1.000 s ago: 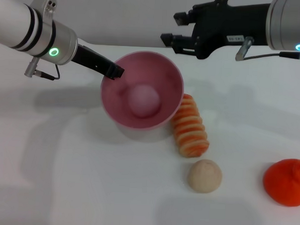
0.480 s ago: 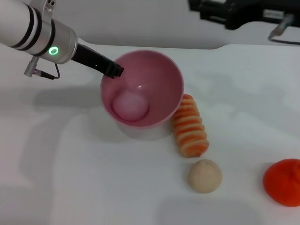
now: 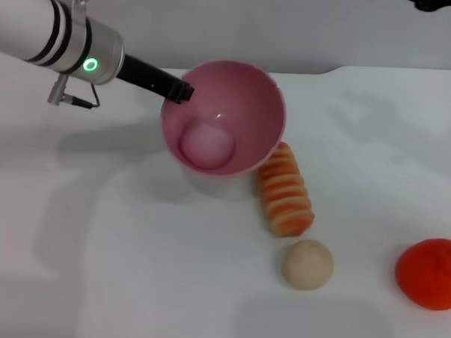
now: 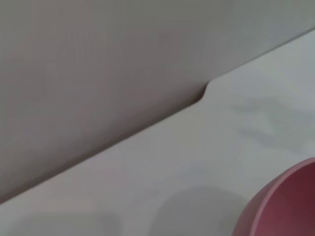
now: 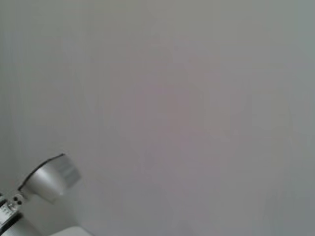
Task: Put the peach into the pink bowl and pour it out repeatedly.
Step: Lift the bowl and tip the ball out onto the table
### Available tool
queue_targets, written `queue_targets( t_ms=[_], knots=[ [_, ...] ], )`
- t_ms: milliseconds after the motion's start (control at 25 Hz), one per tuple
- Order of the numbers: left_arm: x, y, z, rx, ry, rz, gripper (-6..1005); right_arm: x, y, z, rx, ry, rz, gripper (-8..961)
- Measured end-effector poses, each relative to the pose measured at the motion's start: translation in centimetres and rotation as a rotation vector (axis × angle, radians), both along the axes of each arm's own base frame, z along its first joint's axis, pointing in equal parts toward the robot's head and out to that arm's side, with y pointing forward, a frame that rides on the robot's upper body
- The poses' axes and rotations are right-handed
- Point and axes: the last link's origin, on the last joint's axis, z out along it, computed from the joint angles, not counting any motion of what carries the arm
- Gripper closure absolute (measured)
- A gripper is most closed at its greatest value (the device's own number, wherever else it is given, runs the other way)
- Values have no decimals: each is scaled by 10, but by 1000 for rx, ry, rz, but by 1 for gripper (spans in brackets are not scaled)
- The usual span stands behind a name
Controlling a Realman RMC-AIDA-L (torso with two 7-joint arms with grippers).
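Note:
The pink bowl point(image 3: 235, 124) is tipped with its opening toward me, and its base looks slightly off the white table. The pale peach point(image 3: 208, 145) rests inside it, low on the left side. My left gripper point(image 3: 179, 93) reaches in from the left and is shut on the bowl's left rim. The left wrist view catches only a curved piece of the pink bowl point(image 4: 290, 206). Of my right gripper, only a dark sliver point(image 3: 442, 2) shows at the top right edge of the head view, far from the bowl.
An orange-and-white ridged toy point(image 3: 284, 190) lies against the bowl's right side. A beige ball point(image 3: 307, 264) sits in front of it and an orange-red fruit point(image 3: 430, 273) lies at the right edge. The table's back edge point(image 4: 147, 130) meets a grey wall.
The right arm pulled up and to the right, almost out of the head view. The left gripper raised and shifted the bowl slightly right, and the peach rolled to the bowl's lower left.

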Motion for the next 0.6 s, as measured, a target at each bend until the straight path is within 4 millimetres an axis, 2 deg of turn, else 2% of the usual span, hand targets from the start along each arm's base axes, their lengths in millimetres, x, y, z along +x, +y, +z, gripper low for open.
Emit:
queue_targets(
  t_ms=[360, 600],
  knots=[
    [9, 2, 1, 1, -19, 0, 952, 30, -6, -7, -8, -79, 13, 478],
    [18, 3, -4, 5, 3, -48, 952, 67, -11, 8, 115, -46, -40, 478]
  ],
)
